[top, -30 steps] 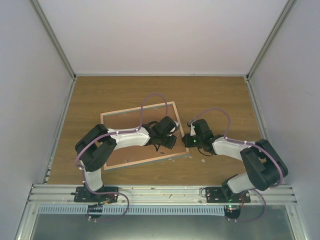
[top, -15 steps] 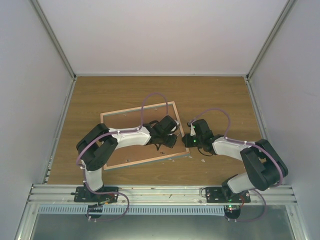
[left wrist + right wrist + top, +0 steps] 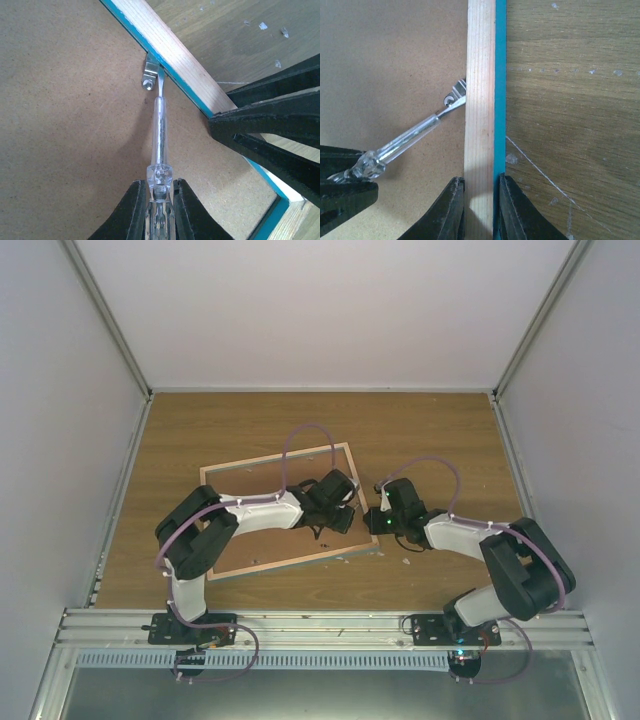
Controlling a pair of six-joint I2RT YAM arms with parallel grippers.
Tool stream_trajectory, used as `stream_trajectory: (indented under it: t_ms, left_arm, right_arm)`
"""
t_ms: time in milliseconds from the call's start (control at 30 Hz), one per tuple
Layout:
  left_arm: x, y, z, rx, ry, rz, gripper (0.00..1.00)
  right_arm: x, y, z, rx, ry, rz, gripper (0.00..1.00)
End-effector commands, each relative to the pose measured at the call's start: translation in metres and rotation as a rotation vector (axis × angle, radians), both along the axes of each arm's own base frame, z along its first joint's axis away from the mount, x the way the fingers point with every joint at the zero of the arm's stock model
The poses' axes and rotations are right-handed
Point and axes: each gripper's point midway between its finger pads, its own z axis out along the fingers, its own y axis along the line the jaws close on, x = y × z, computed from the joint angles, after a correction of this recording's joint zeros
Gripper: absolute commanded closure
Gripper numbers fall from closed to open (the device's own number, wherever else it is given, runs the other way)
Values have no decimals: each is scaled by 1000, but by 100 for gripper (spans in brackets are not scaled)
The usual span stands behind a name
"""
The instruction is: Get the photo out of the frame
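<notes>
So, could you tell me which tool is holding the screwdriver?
The left tool, shut on the clear screwdriver at the metal clip; the right tool clamps the frame instead.

Handle of screwdriver [image 3: 159, 125] cut off at picture's bottom edge, inside my left hand [image 3: 160, 192]. Blade tip hidden under clip [image 3: 149, 76] at frame [image 3: 172, 50] rail. From above, left arm [image 3: 255, 513] covers frame's right part; clip too small to tell. Frame's front faces tabletop [image 3: 240, 40], unseen.

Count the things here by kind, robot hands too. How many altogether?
frame: 1
screwdriver: 1
metal clips: several
robot hands: 2 (left hand, right hand)
Total: more than 5
</notes>
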Motion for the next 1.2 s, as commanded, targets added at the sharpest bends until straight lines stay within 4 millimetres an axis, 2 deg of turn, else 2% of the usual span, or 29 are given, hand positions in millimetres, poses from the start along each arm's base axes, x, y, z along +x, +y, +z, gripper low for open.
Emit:
stream_trajectory:
  t_ms: [0, 233, 367, 533, 633, 900, 1067, 1167]
  left_arm:
    - [20, 16, 8, -21, -46, 115, 100]
    - [23, 24, 20, -86, -63, 166, 100]
    - [21, 25, 35, -131, -91, 170, 100]
    - [21, 48, 57, -155, -154, 234, 100]
    - [23, 76, 72, -175, -189, 302, 100]
    - [29, 169, 92, -196, -262, 483, 100]
    - [34, 225, 109, -213, -320, 592, 100]
    - [41, 263, 112, -223, -342, 681, 100]
  right_arm:
    - [-22, -7, -25, -59, 88, 25, 94]
    - [-22, -9, -27, -65, 92, 12, 94]
    - [-22, -13, -26, -74, 92, -13, 94]
    - [-17, -23, -25, -88, 85, -66, 97]
    - [-13, -34, -23, -95, 81, -112, 98]
    - [-2, -71, -15, -109, 69, -202, 96]
    - [5, -98, -18, -149, 82, -266, 96]
    - [12, -114, -17, -145, 90, -314, 93]
